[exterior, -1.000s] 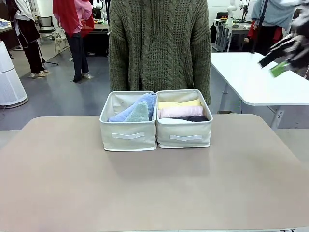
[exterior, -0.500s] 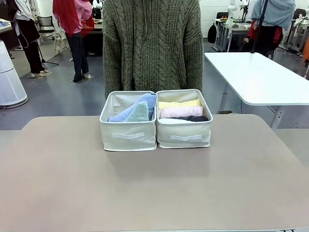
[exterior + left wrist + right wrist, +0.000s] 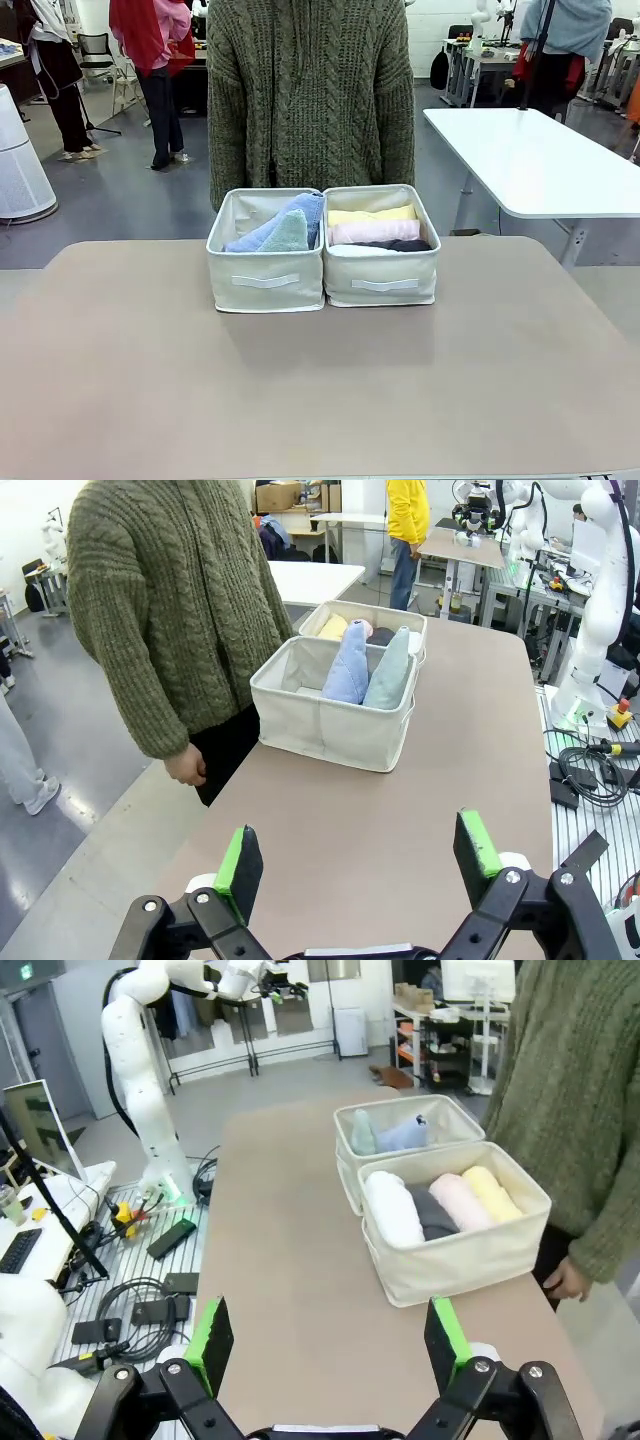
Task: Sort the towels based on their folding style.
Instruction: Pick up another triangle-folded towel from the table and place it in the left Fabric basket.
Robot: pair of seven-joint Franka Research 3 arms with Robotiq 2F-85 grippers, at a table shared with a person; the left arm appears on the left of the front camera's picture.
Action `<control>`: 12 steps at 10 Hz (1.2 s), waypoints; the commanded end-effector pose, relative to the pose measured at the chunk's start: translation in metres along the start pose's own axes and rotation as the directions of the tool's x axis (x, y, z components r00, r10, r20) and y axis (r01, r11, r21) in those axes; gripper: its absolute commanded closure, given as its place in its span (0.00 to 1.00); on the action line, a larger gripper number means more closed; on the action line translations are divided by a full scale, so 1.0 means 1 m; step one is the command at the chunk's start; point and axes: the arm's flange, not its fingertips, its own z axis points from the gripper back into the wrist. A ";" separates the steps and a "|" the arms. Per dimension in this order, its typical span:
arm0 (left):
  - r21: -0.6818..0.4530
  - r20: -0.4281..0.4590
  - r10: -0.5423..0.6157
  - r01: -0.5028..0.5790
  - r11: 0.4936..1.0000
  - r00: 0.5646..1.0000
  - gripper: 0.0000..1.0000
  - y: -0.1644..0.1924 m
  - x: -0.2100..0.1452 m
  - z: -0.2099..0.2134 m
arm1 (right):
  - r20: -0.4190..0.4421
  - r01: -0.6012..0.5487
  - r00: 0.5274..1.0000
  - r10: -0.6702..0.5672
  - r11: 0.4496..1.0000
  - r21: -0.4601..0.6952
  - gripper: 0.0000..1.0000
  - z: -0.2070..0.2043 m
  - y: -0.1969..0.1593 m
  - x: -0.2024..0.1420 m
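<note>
With the triangles [image 3: 278, 230] in one bin [image 3: 265, 280] and rolls [image 3: 430, 1205] in the other [image 3: 460, 1260], I'd call sorting seemingly done (both pincers [image 3: 357, 865] [image 3: 330, 1345] wide, empty).

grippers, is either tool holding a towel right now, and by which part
Nothing is held. The left tool and right tool both stand open over bare table; the towels lie in the bins.
</note>
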 end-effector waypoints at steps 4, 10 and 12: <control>0.001 -0.009 -0.002 0.002 1.000 1.000 0.00 -0.002 0.001 0.000 | 0.013 -0.011 1.000 0.011 1.000 0.017 0.00 0.003 0.003 -0.003; 0.001 -0.009 -0.002 0.002 1.000 1.000 0.00 -0.002 0.001 0.000 | 0.013 -0.011 1.000 0.011 1.000 0.017 0.00 0.003 0.003 -0.003; 0.001 -0.009 -0.002 0.002 1.000 1.000 0.00 -0.002 0.001 0.000 | 0.013 -0.011 1.000 0.011 1.000 0.017 0.00 0.003 0.003 -0.003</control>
